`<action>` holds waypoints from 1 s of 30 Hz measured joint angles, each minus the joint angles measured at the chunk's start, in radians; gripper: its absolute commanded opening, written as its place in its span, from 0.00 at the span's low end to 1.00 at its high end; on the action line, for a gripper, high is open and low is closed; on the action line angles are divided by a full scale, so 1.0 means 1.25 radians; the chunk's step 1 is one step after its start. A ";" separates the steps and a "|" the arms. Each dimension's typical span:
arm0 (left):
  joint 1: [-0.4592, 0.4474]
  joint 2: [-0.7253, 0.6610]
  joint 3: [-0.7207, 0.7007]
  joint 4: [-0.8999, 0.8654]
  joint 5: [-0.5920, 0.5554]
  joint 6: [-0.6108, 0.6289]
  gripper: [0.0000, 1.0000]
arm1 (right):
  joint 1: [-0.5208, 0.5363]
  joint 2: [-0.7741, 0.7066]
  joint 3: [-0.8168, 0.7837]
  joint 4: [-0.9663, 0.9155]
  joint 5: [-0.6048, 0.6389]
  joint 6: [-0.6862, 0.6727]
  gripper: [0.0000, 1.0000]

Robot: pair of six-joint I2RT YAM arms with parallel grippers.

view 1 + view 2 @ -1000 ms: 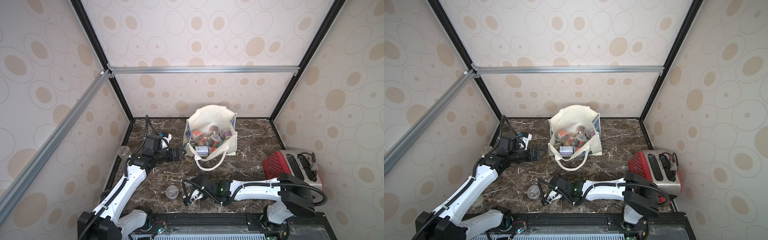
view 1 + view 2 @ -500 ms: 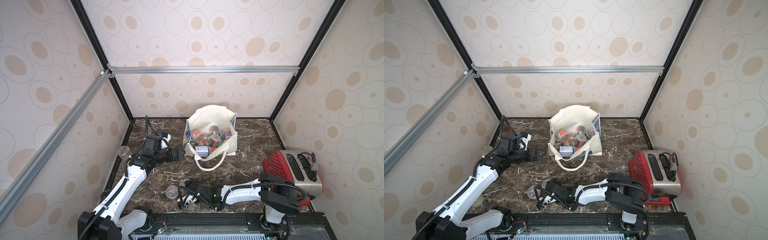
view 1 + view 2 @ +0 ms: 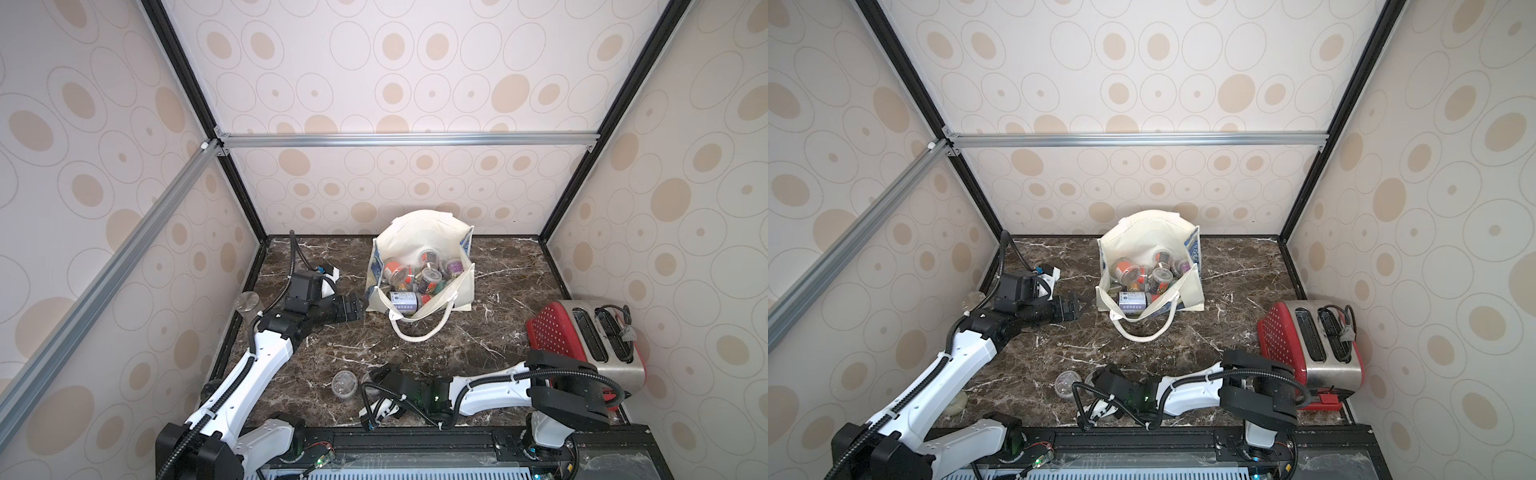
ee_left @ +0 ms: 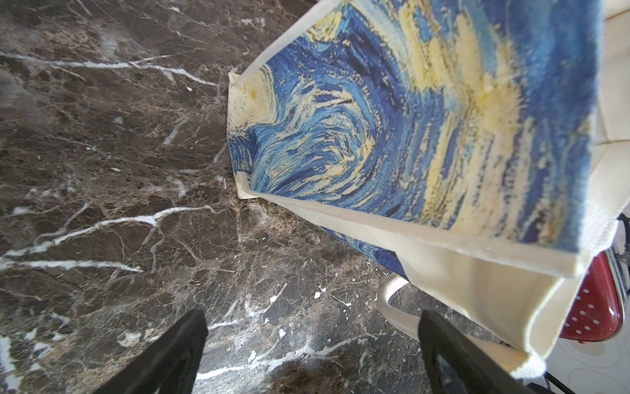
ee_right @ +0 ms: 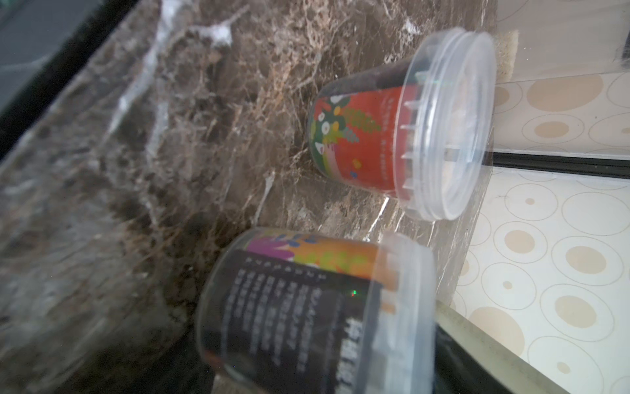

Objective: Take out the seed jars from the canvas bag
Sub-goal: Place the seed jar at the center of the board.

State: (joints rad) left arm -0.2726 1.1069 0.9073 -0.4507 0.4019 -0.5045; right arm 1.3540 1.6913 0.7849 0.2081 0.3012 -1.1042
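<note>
The seed jars (image 3: 415, 276) are mostly lying heaped inside the canvas bag (image 3: 415, 237), which is standing open near the middle of the worktop's (image 3: 478, 357) back edge, its strap handle trailing toward the front. Two jars are already sitting out near the front edge, on the robot's left-hand half. These are a red-labelled jar (image 5: 392, 136) and, just beside it, a dark-labelled jar (image 5: 306, 307).

The right end effector (image 3: 374, 375) is lying low over the worktop right at the dark-labelled jar. One finger (image 5: 484, 354) is showing against the jar's lid side, and the other finger is showing by its base, but I cannot tell whether it is pinching the jar or letting go. By my reading, the step in hand is setting this jar down beside the red-labelled one.

The left end effector (image 4: 306, 358) is hovering with its fingers spread wide and nothing between them, just beside the bag's front corner on the left-hand side, facing the blue-and-yellow print.

The next move probably calls for the right arm to clear the two jars without knocking them. One arm then has to reach down through the bag's mouth for another jar, and the soft wall may need steadying.
</note>
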 measured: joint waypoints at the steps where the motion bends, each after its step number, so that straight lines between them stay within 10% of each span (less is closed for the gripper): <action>1: 0.000 0.000 0.000 0.000 -0.001 0.000 0.98 | 0.000 -0.002 0.000 -0.006 -0.005 0.002 0.87; 16: 0.002 0.000 0.000 0.001 -0.013 0.000 0.98 | 0.004 -0.157 -0.026 -0.155 -0.084 0.102 1.00; 30: 0.014 0.000 0.000 -0.034 -0.189 -0.072 0.98 | -0.171 -0.235 -0.019 -0.228 -0.317 0.523 0.96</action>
State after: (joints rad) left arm -0.2546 1.1072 0.9077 -0.4927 0.1654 -0.5945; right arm 1.1404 1.3975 0.7612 -0.0772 -0.0952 -0.4503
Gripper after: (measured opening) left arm 0.978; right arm 0.976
